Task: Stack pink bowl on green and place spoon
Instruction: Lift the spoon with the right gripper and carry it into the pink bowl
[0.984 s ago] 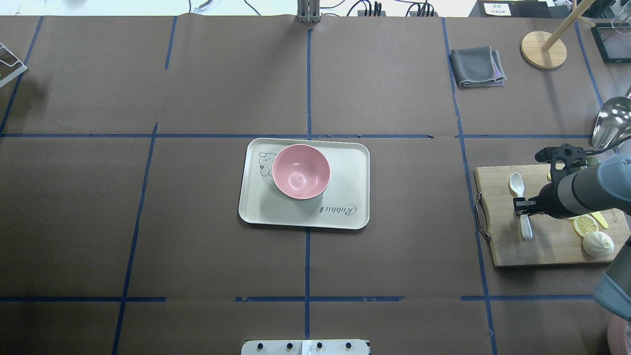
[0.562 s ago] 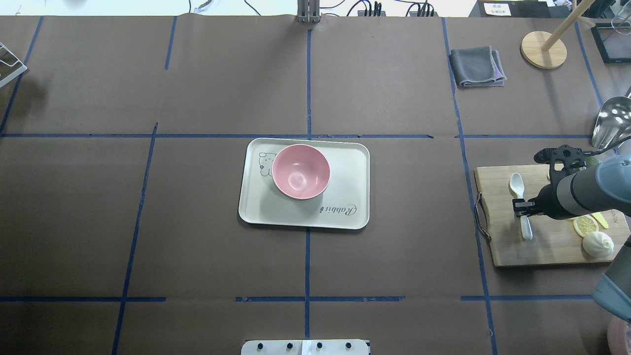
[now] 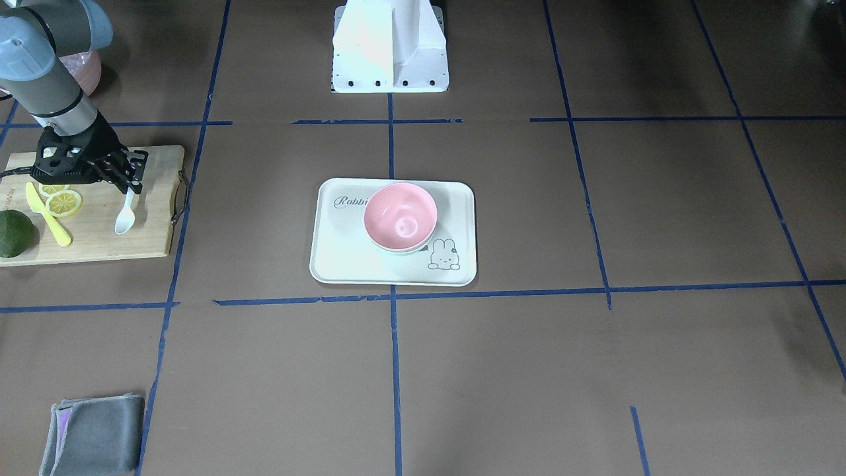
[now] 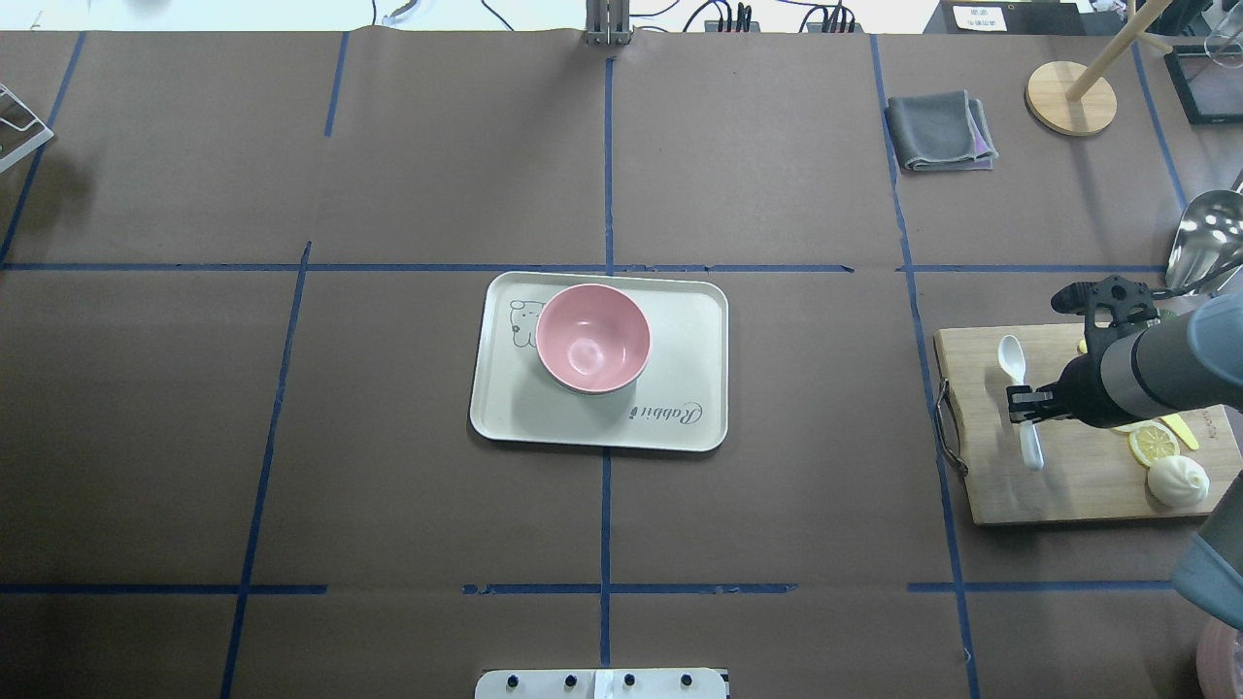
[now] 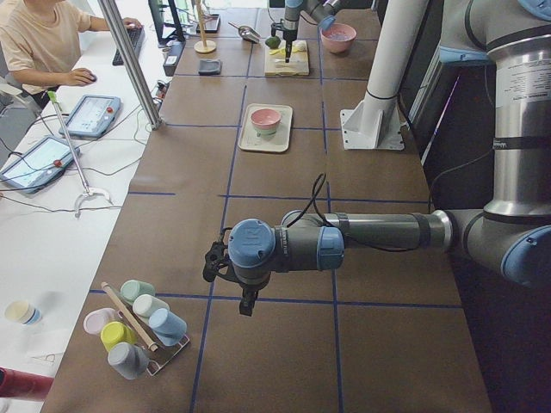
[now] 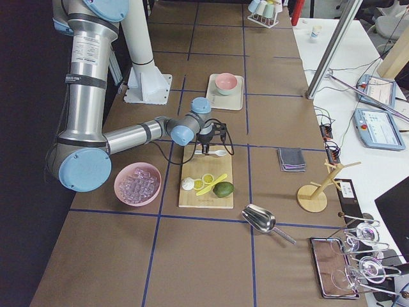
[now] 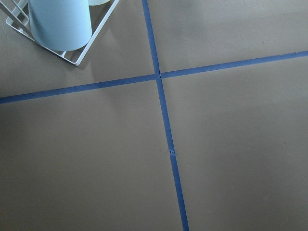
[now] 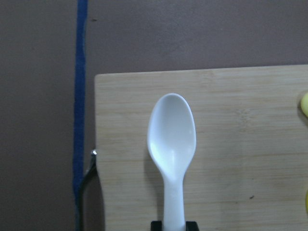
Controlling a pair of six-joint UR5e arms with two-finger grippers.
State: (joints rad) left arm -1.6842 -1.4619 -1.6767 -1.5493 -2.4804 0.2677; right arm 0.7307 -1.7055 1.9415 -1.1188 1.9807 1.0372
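Note:
The pink bowl (image 4: 592,337) sits nested in the green bowl, of which only a pale rim (image 3: 404,252) shows beneath it, on the cream tray (image 4: 685,320). My right gripper (image 4: 1022,406) is shut on the handle of the white spoon (image 4: 1012,357) over the wooden cutting board (image 4: 1068,490). The spoon seems slightly off the board. The right wrist view shows the spoon's scoop (image 8: 172,134) pointing away from the jaws. My left gripper (image 5: 246,306) shows only in the exterior left view, far from the tray; I cannot tell whether it is open.
The board also holds lemon slices (image 4: 1153,444), a white bun (image 4: 1178,480) and an avocado (image 3: 13,233). A grey cloth (image 4: 940,131), a wooden stand (image 4: 1070,97) and a metal scoop (image 4: 1204,238) lie beyond it. A cup rack (image 5: 138,331) stands near the left gripper.
My right gripper has shifted slightly towards the tray side with the spoon, which has moved off its earlier spot on the board. The bowls and tray have not moved.

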